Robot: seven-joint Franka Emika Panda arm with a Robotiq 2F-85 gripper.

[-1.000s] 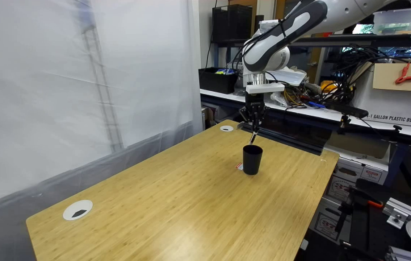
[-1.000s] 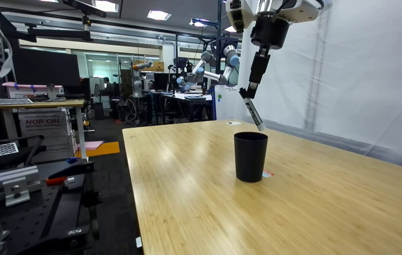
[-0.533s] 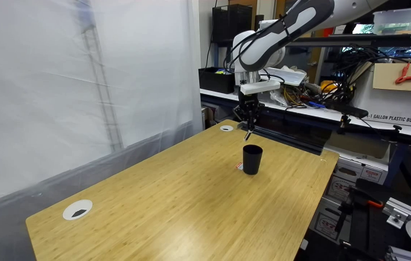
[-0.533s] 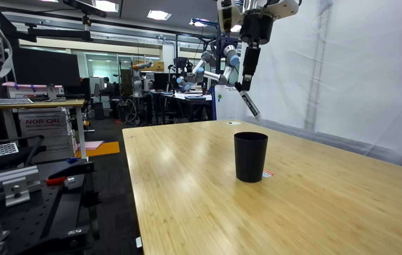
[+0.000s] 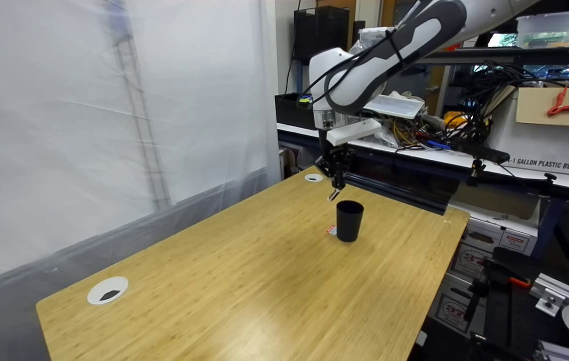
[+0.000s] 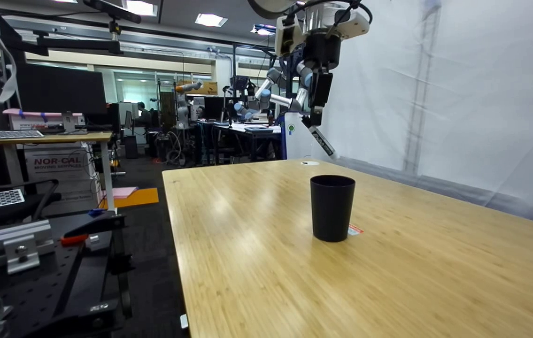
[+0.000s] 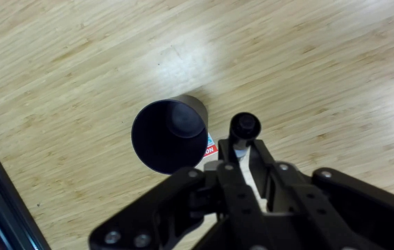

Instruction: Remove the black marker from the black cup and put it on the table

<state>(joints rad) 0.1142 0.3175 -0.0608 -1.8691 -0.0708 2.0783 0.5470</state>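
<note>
Black marker point(image 6: 321, 141) hangs tilted in the air, right of centre in an exterior view, its dark end uppermost and its pale end slanting down to the right. I have it pinched in the claw point(image 7: 241, 147), which grips it near the dark end; that end pokes out past the tips, just right of the middle of my wrist view. To its left in the wrist frame, near but apart, I see the black cup point(image 7: 162, 146), its interior facing the camera; in both exterior views it stands upright on the table point(image 6: 247, 267). A red-and-white sticker point(image 6: 355, 229) lies on the table just beside the cup's base. White grommets point(image 5: 106, 286) are set into the table, at lower left and above centre in an exterior view. My arm point(image 5: 364, 80) extends from the upper right there, and white translucent sheeting point(image 5: 63, 150) fills the left. Toward the right I can make out a workbench point(image 5: 444, 156) cluttered with tangled cables point(image 5: 475, 108) and a box point(image 5: 545, 145) lettered PLASTIC BOTTLES, a red clamp point(image 5: 559, 106) on its flap.
</note>
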